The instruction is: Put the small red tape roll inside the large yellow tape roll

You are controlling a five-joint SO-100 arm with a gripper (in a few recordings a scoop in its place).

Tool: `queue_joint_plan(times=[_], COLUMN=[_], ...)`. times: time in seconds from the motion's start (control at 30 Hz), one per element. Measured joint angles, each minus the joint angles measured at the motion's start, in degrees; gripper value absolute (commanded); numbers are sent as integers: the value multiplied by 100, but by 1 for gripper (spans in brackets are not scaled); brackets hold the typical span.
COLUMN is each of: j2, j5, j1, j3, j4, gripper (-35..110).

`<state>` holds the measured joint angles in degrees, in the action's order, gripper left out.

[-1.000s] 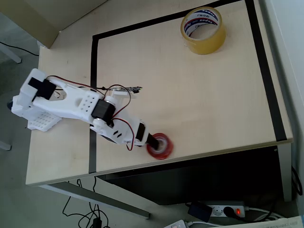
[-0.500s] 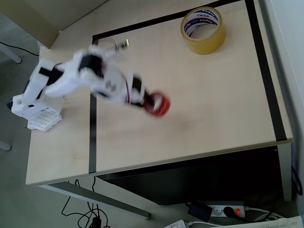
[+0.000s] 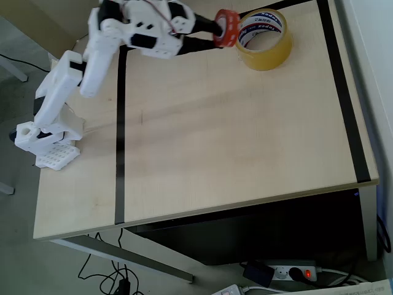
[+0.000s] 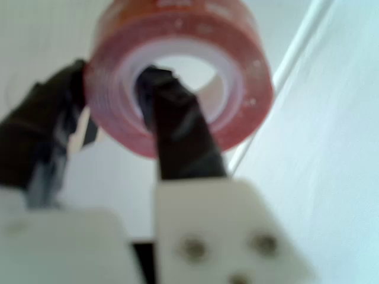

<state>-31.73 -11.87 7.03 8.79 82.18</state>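
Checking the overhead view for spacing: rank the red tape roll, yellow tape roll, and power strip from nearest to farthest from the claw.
1. Small red tape roll: held in the claw, top of picture.
2. Large yellow tape roll: just right of it.
3. Power strip: on the floor, bottom edge.

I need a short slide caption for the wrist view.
Tool gripping the small red tape roll, one finger through its core.

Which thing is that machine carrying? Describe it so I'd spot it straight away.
In the overhead view, find the pale wooden table with black tape lines, then follow the white arm to its far end near the top edge. There the fingers pinch the small red tape roll, held just left of the large yellow tape roll. It is glossy red, much smaller, and raised rather than resting.
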Motion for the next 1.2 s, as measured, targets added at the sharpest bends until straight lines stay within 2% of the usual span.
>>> queue_joint_plan(times=[0.27,0.43,0.63,0.97,1.0,1.1,1.2], j2=[923,1266,1327,1327,1327,1327,1310], j5=[9,9,9,9,9,9,9], j1=[571,756,738,545,536,466,308], j3=[0,0,0,0,0,0,0], j4=[-826,-905,-905,-905,-905,-791,-334], gripper=[0,0,13,16,16,0,0])
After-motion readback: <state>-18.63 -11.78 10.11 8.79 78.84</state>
